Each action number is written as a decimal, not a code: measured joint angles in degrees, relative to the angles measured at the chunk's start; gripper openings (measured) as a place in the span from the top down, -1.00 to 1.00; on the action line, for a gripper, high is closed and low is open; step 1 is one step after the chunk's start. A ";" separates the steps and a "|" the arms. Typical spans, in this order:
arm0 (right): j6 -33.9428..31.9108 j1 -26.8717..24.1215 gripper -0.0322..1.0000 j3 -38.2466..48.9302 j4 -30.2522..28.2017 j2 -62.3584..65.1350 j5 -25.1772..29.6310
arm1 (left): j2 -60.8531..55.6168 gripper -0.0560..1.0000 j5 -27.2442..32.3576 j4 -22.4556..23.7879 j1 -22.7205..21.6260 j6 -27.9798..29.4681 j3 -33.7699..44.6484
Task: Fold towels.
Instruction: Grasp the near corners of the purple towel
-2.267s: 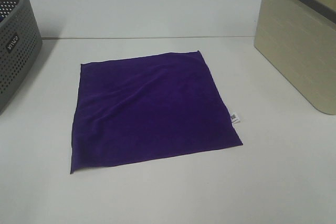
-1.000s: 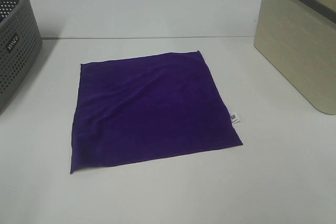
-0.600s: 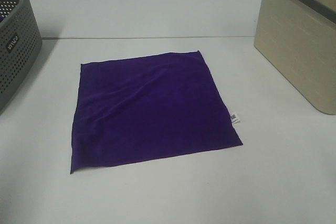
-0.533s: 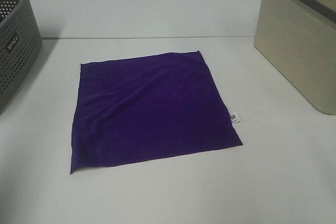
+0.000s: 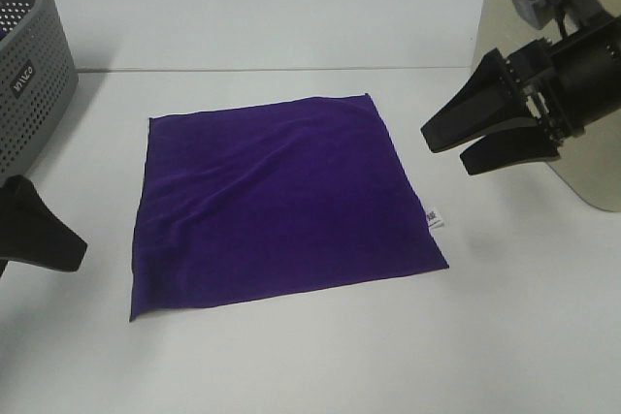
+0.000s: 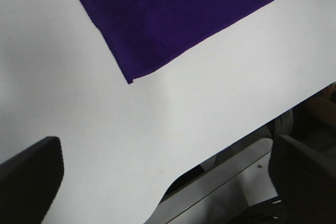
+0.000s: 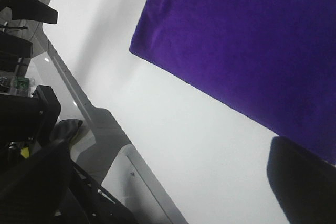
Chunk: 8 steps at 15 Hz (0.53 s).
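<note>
The deep purple towel (image 5: 277,201) lies flat and spread out on the middle of the white table, with its small white tag (image 5: 434,218) on the right edge. My right gripper (image 5: 444,149) hovers open just right of the towel's right edge, with nothing in it. Only one dark finger (image 5: 44,235) of my left gripper shows at the left border, near the towel's front left corner. In the left wrist view, the left gripper (image 6: 163,171) is open and empty above bare table beside a towel corner (image 6: 184,14). The right wrist view shows the right gripper (image 7: 168,177) open, with the towel (image 7: 252,40) beyond it.
A grey perforated basket (image 5: 24,55) stands at the far left. A beige bin (image 5: 594,176) stands at the far right, partly behind my right arm. The table's front edge (image 6: 210,166) runs close to the left gripper.
Both arms have come into view: the right gripper from the right side, the left gripper from the lower left. The towel has not moved.
</note>
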<state>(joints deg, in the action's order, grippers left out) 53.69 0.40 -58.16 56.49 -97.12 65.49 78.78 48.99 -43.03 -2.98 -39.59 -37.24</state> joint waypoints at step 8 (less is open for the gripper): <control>-2.75 -0.52 -0.96 -4.01 -4.18 -8.88 0.52 | 20.40 -0.98 -6.59 -16.62 -1.78 -18.68 0.11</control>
<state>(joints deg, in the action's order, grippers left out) 50.94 -0.11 -62.17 52.31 -106.00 66.00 99.18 42.40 -59.64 -4.76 -58.27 -37.13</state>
